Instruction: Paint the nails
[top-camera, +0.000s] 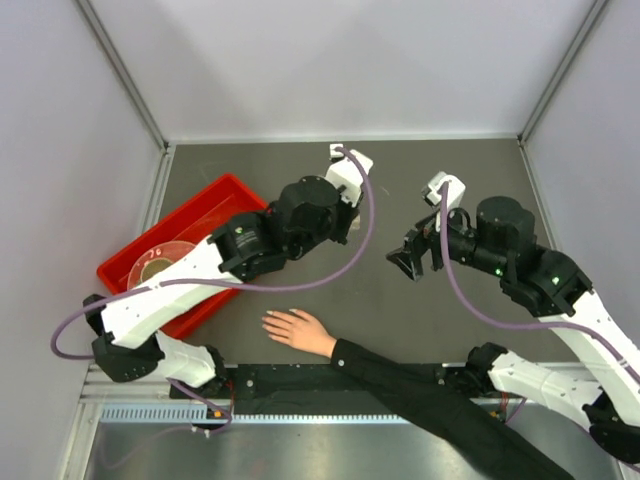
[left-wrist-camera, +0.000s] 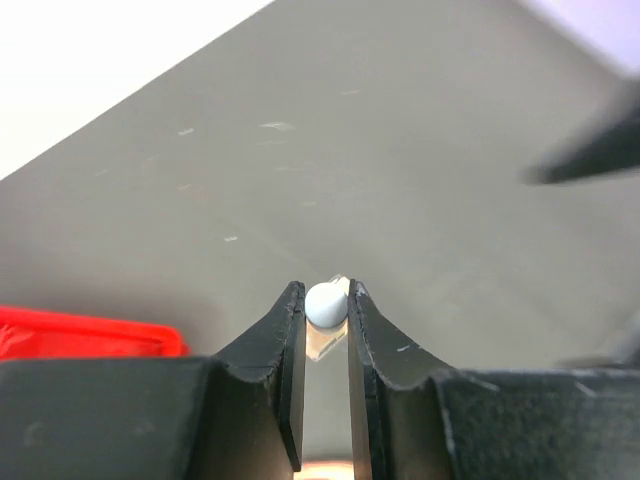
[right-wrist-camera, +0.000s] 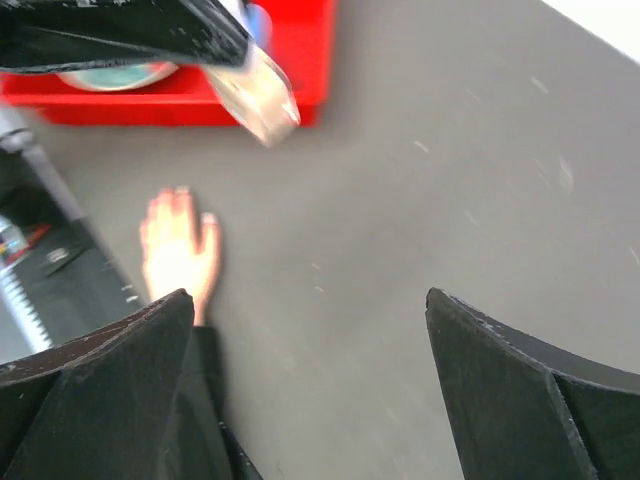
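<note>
Grey table (top-camera: 385, 300): red tray (top-camera: 222, 192) left, sleeved hand (top-camera: 297, 330) near front edge.

No text, labels, brands or numbers I can read in any of my views. Red tray (top-camera: 212, 204) has no legible marks, wrist views too blurred.

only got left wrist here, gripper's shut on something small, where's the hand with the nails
Observer: the hand lies flat near the front edge of the table, fingers spread, apart from the left gripper and its small clear bottle.
Operator: right gripper holding anything
Observer: no, the right gripper is open and empty, hovering above the table.
Operator: what's in the red tray
Observer: a round dish lies in the red tray.
</note>
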